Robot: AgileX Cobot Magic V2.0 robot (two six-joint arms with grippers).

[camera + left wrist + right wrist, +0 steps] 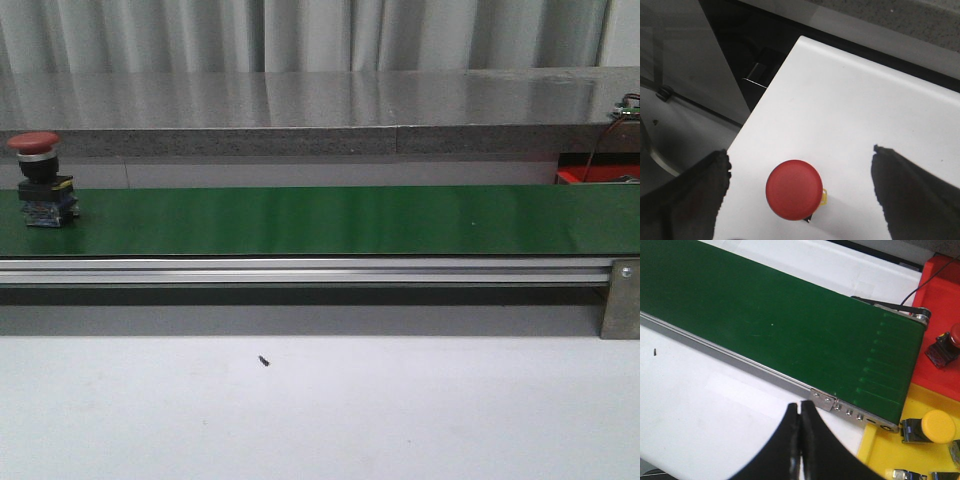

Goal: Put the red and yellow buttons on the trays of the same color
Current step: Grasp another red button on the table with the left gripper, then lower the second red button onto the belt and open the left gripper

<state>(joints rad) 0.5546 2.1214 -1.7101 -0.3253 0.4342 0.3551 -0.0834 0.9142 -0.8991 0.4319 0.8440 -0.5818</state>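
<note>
Front view: a red button stands upright on the far left of the green belt, its mushroom cap up and its dark body on the belt. The belt runs left to right, with a silver rail along its near edge and the white table nearer still, bearing a small dark speck. Neither arm shows here.

Left wrist view: the left gripper is spread wide, its two dark fingers apart on either side of a second red button (not touching it), which sits on a white surface close to that surface's edge.

Right wrist view: the right gripper is clenched with its fingers together on nothing, above the table just beside the rail. Past the belt's end lie a yellow tray holding a yellow button and a red tray holding another red button.
</note>
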